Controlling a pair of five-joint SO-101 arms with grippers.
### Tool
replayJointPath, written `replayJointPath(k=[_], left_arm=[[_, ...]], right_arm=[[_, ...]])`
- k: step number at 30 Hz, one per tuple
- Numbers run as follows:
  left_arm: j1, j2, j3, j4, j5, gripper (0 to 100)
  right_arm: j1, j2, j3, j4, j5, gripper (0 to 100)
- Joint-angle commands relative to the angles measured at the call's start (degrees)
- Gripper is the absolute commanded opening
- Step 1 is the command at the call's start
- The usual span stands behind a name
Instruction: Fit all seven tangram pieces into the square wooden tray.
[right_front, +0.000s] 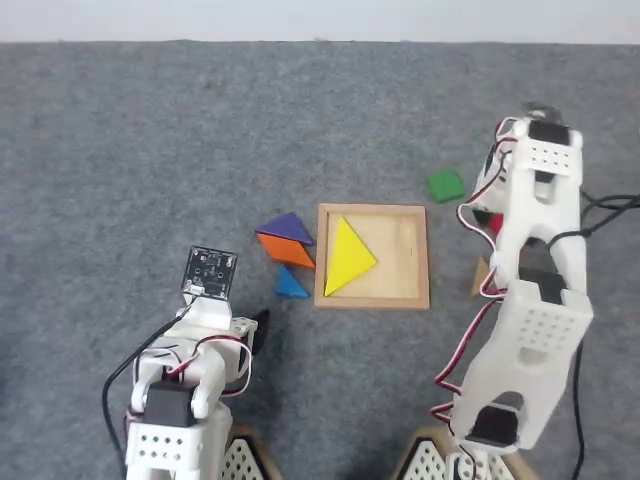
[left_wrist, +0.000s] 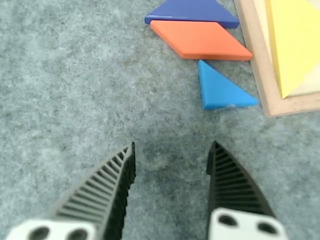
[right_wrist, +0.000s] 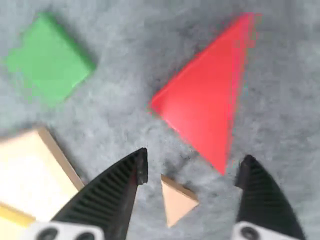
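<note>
L end effector sits low over the grey desk, nearest the arm bases. Its jaws are wide apart w/ nothing btwn them. Just past it lies the blue triangle, tip right at the tray's outer edge; can't tell if touching. Next is the orange parallelogram, then the dark purple triangle edge-to-edge w/ it. Both are just beside the square wooden tray, on the L arm's side. Tray holds 1 piece: yellow triangle, flat in the half nearer those pieces. On the tray's other side, R end effector points down at the desk, jaws part open, gripping nothing. Small tan triangle lies on the desk btwn its jaws, untouched. Red triangle is just beyond, apart from it. Farthest is the green square, flat on the desk near the tray's far corner.
</note>
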Motion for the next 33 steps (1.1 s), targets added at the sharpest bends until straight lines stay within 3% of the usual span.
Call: replayJointPath(k=[1,5,13,33], left_arm=[[-0.1,-1.2,-0.7,0.2,0.5,23],[-0.1,-1.2,-0.7,0.2,0.5,23],[-0.1,-1.2,-0.7,0.2,0.5,23],[-0.1,-1.2,-0.7,0.2,0.5,23]], right_arm=[[-0.8,0.9,-4.9,0.7,-9.8,42.0],[-0.9,5.7,-9.3,0.7,-11.6,50.4],[-0.8,15.1,-19.6,1.3,-10.6,39.6],[-0.4,20.5,-21.0,1.5,-10.6,39.6]])
